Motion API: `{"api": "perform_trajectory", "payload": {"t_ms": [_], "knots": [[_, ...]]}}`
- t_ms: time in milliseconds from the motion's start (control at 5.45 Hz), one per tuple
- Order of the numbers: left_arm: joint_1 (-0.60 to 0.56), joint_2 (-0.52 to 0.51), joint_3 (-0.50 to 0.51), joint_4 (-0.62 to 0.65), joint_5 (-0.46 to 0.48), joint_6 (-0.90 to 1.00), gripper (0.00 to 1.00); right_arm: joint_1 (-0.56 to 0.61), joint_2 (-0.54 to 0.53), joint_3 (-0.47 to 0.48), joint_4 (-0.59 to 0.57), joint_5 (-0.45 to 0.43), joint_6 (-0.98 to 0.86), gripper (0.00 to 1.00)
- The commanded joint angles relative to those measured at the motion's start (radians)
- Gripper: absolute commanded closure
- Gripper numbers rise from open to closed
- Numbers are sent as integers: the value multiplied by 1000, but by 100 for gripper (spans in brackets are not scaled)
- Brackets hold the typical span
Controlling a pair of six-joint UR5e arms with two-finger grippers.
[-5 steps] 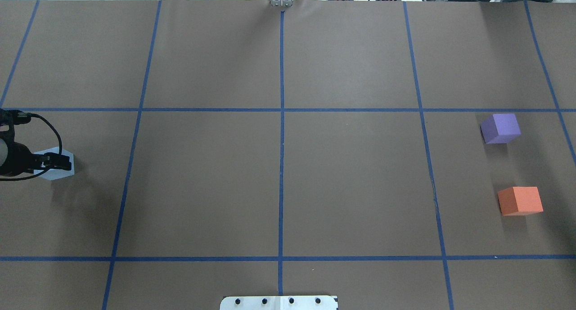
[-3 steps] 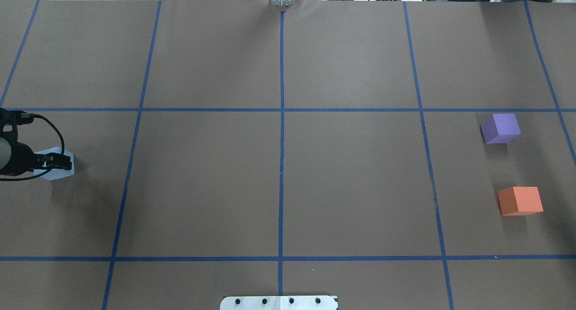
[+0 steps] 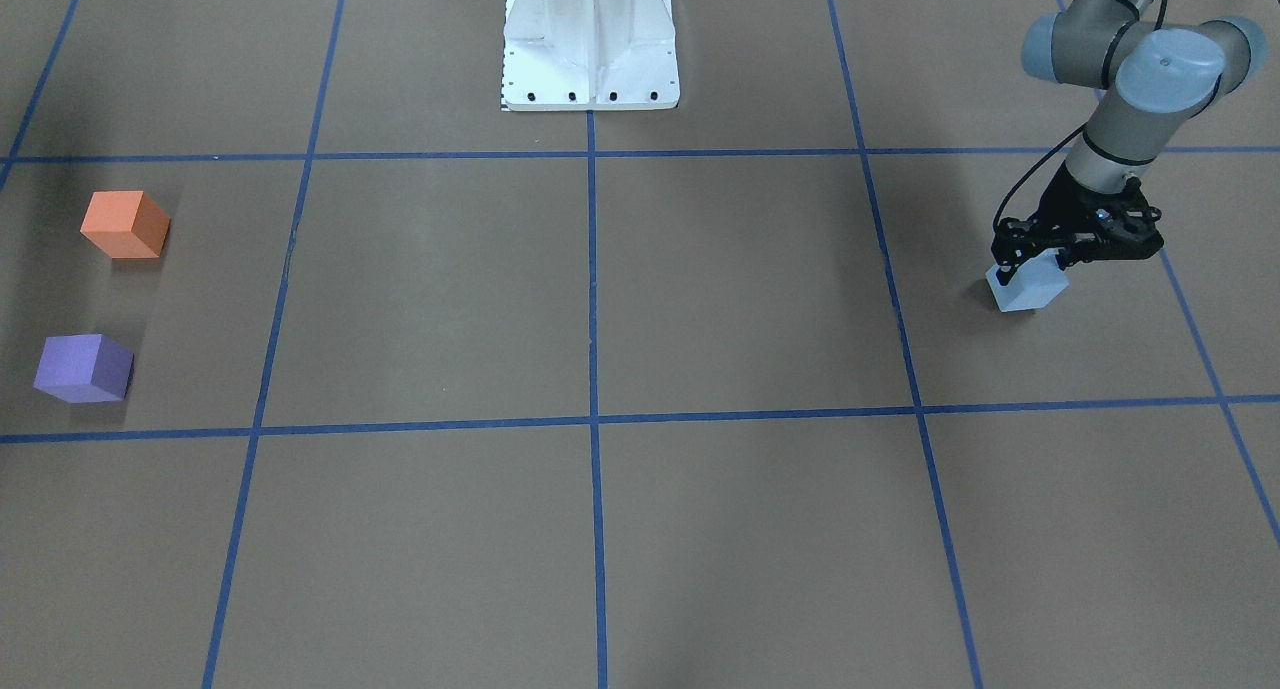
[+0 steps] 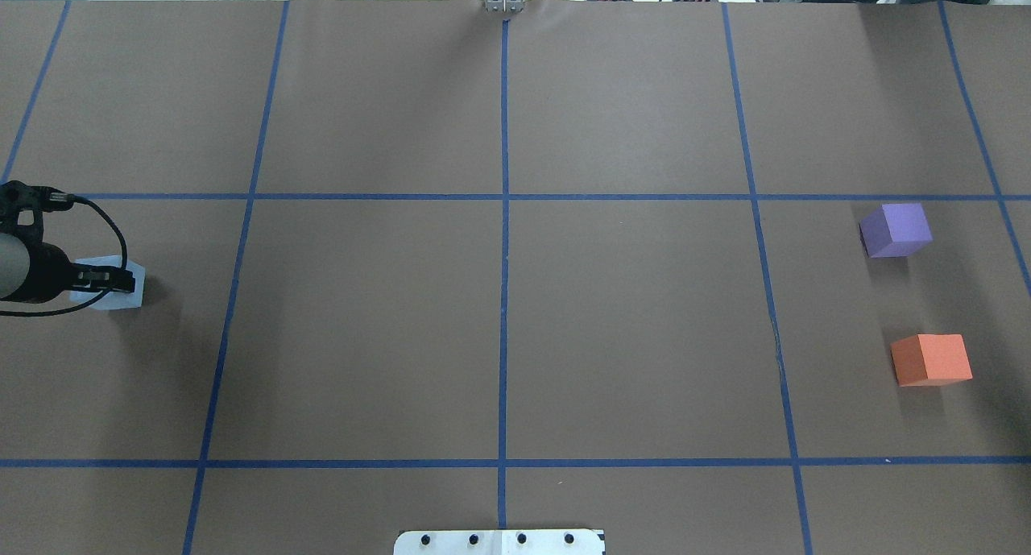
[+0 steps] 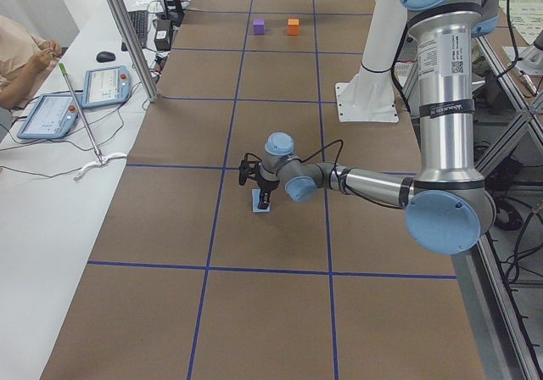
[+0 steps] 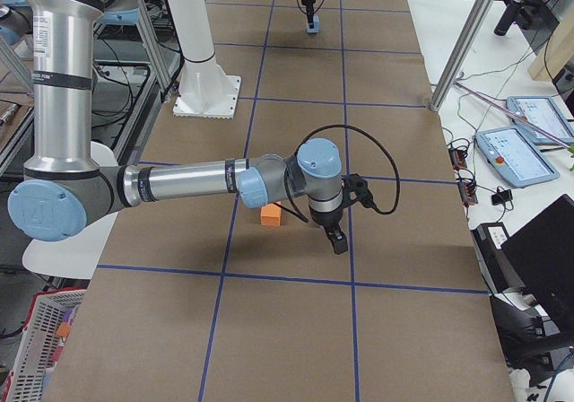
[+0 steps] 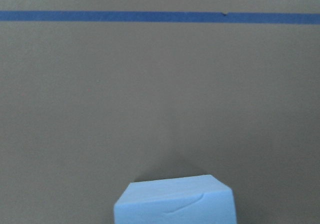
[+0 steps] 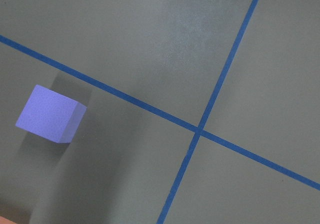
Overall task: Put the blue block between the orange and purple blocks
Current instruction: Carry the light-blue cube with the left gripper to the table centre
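The light blue block (image 4: 113, 291) is at the table's far left, between the fingers of my left gripper (image 4: 106, 279), which is shut on it. It also shows in the front view (image 3: 1030, 289) and at the bottom of the left wrist view (image 7: 175, 203). The purple block (image 4: 896, 229) and the orange block (image 4: 932, 359) stand apart at the far right, with a gap between them. My right gripper (image 6: 337, 239) shows only in the right side view, high above the table. I cannot tell whether it is open or shut. Its wrist camera sees the purple block (image 8: 50, 114).
Blue tape lines divide the brown table into a grid. The robot's white base plate (image 4: 499, 541) sits at the near middle edge. A metal pole (image 5: 127, 32) and operator tablets (image 5: 103, 85) stand on the side bench beyond the table.
My left gripper has shifted a little to the right and toward the far side with the blue block in it. The purple and orange blocks have not moved.
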Motion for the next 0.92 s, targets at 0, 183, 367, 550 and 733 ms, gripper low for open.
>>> {"api": "perform_trajectory", "payload": {"t_ms": [0,183,367,550,733], "knots": [[0,-90,-69,4,2,5,100,0,0,1,0,2,0,0],[3,-217,-72,98,-3,-11,100,0,0,1,0,2,0,0],[41,-404,-69,324,-1,-34,100,0,-2,1,0,2,0,0],[115,-598,-40,548,0,-39,100,0,-3,1,0,3,0,0],[176,-723,18,623,15,-51,100,0,-5,3,2,3,0,0]]}}
